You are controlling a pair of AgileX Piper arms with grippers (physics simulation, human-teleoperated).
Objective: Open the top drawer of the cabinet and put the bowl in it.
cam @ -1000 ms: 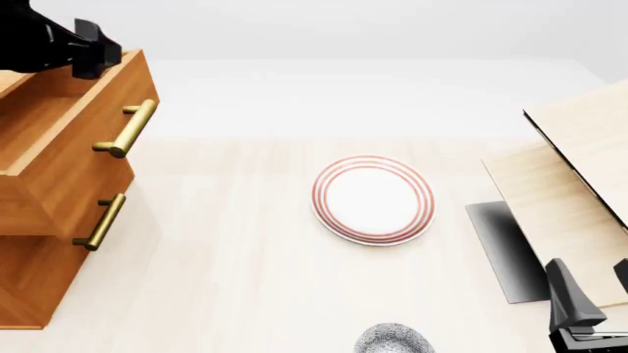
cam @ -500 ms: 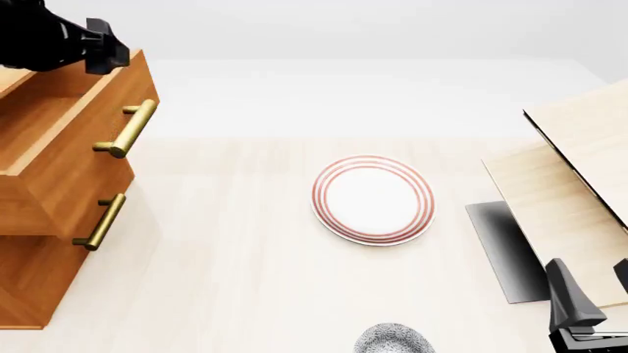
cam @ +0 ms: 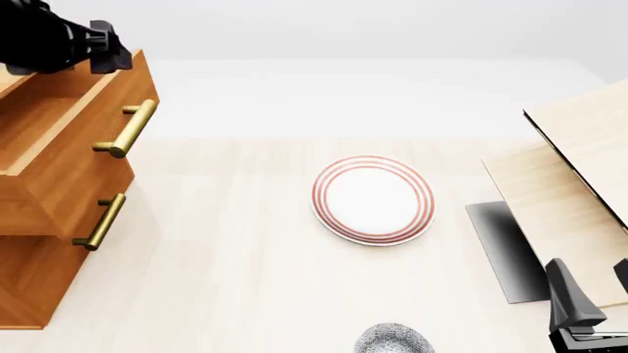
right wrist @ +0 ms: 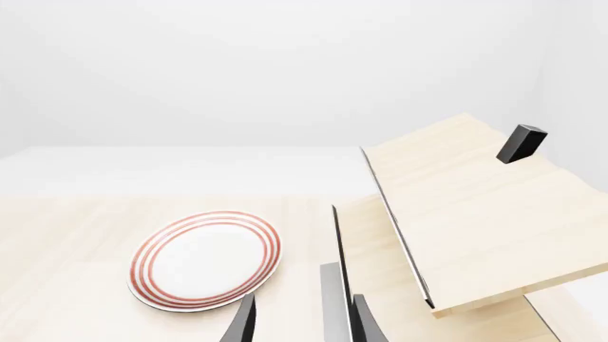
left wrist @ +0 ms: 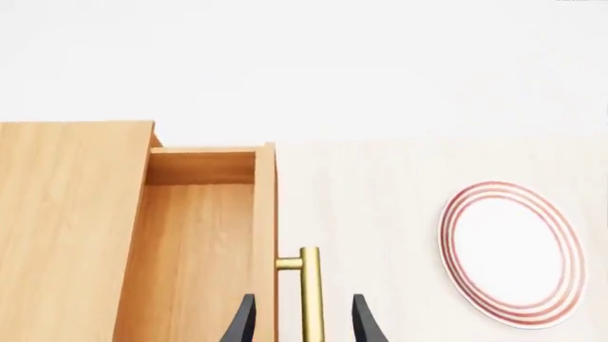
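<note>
The orange-brown cabinet [cam: 29, 287] stands at the table's left. Its top drawer [cam: 69, 147] is pulled out, and the left wrist view shows the bare wooden inside [left wrist: 199, 242]. The brass handle [cam: 128, 129] runs along the drawer's front. My left gripper [cam: 106, 48] hovers open above the drawer's front edge. In the left wrist view the handle [left wrist: 310, 285] lies between its fingers, untouched. The speckled bowl [cam: 395, 340] sits at the table's near edge, cut off by the frame. My right gripper [cam: 593, 290] stands open and holds nothing at the near right, well apart from the bowl.
A white plate with red rings [cam: 373, 198] lies mid-table, also seen as the plate [right wrist: 204, 260] in the right wrist view. Pale wooden furniture [cam: 579, 162] with slanted panels fills the right side. A lower drawer handle [cam: 100, 220] juts out under the top drawer.
My left gripper has shifted slightly to the right and up above the drawer's front edge. The drawer, bowl, plate and right arm have not moved.
</note>
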